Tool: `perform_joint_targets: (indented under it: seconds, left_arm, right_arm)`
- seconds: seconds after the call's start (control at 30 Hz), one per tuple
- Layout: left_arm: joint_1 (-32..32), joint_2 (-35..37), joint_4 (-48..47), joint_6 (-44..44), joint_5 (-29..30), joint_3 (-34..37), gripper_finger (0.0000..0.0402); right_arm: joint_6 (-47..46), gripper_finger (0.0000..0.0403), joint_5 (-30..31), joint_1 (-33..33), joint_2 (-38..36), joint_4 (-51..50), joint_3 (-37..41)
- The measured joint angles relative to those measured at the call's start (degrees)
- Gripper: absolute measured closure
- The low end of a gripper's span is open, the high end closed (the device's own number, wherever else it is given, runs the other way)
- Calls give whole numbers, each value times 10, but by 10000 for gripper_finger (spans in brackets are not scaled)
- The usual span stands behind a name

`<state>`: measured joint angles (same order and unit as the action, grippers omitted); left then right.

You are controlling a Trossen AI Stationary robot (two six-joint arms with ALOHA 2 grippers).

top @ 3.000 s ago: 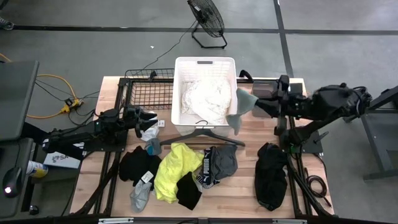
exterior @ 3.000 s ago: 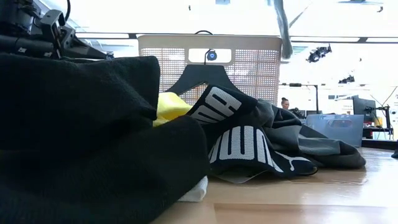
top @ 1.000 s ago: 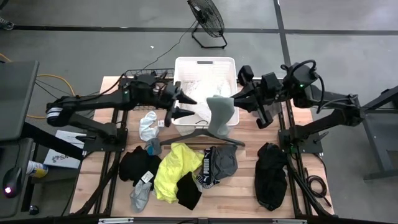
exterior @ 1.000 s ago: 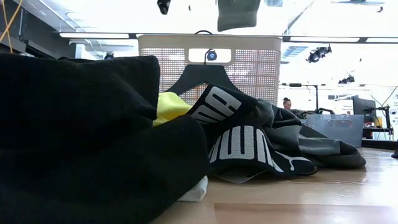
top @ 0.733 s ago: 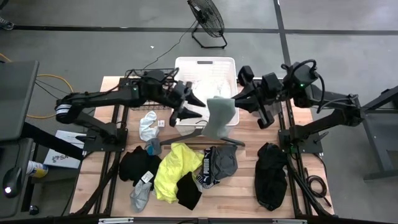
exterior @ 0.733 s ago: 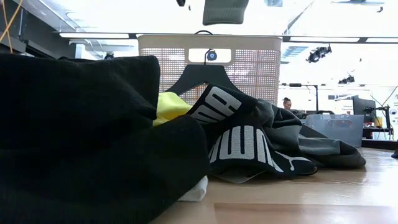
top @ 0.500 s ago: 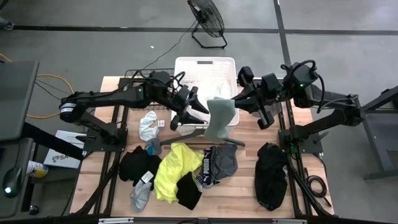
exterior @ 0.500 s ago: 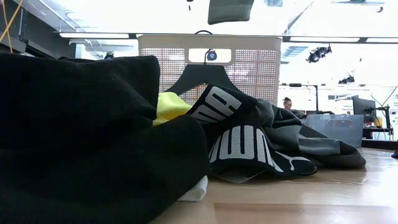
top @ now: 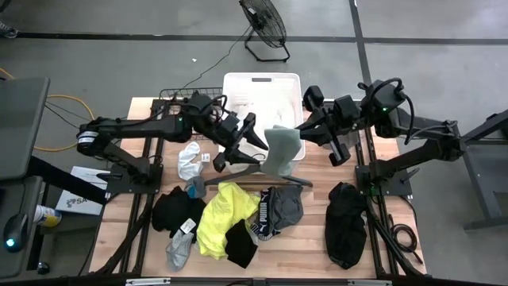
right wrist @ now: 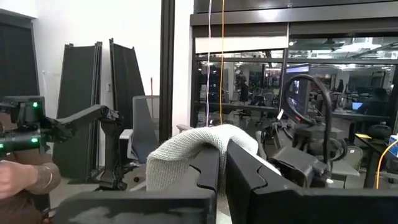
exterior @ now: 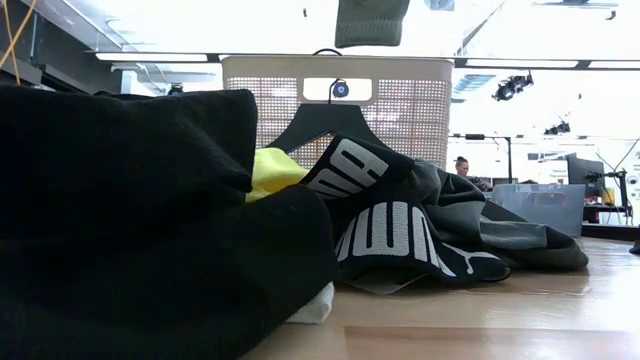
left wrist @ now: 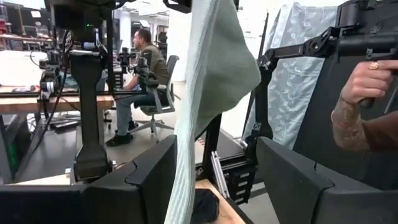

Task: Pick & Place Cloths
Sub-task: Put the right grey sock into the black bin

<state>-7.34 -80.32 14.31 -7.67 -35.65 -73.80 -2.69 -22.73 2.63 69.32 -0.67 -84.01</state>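
1. High view: the right arm reaches leftward from the table's right side, and its right gripper (top: 301, 131) is clamped on the top of a grey knit cloth (top: 282, 149) that hangs over the near right corner of the white slatted basket (top: 262, 81). The left arm stretches rightward across the table; the left gripper (top: 255, 148) has its fingers spread, pointing at the hanging cloth, just beside its left edge. Whether they touch it cannot be told here. On the wooden table (top: 317, 187) near the basket lie a dark hanger (top: 255, 170), a neon yellow garment (top: 220, 210), black garments, and a small white cloth (top: 189, 161).

2. Low view: the grey cloth (exterior: 371, 22) hangs high above the basket (exterior: 420, 110); black garments fill the near foreground.

3. Left wrist view: the grey cloth (left wrist: 208, 93) drapes down between the two parted fingers (left wrist: 149, 180), not pinched. A person's hand (left wrist: 367, 81) shows at the far right.

4. Right wrist view: the closed fingers (right wrist: 205, 177) pinch the cloth (right wrist: 186, 152), which folds over them.
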Motion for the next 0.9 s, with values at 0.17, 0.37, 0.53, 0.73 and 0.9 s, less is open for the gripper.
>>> perform_joint_targets:
  seconds: [0.17, 0.37, 0.53, 0.73, 0.9]
  left_arm:
    - [7, -8, 32, -1, 24, 0, 183]
    - [15, -17, 47, -2, 58, 0, 183]
    - [26, -23, 59, -2, 59, 0, 183]
    - [37, -25, 46, -1, 56, 0, 183]
    - [36, -25, 37, -14, 55, 0, 183]
  right_arm:
    - [10, 399, -4, 0, 0, 0, 0]
    - [10, 399, -17, 0, 2, 1, 0]
    - [22, 399, -15, 0, 16, 5, 0]
    - [25, 399, -17, 0, 57, 50, 0]
    - [26, 399, -16, 0, 71, 65, 0]
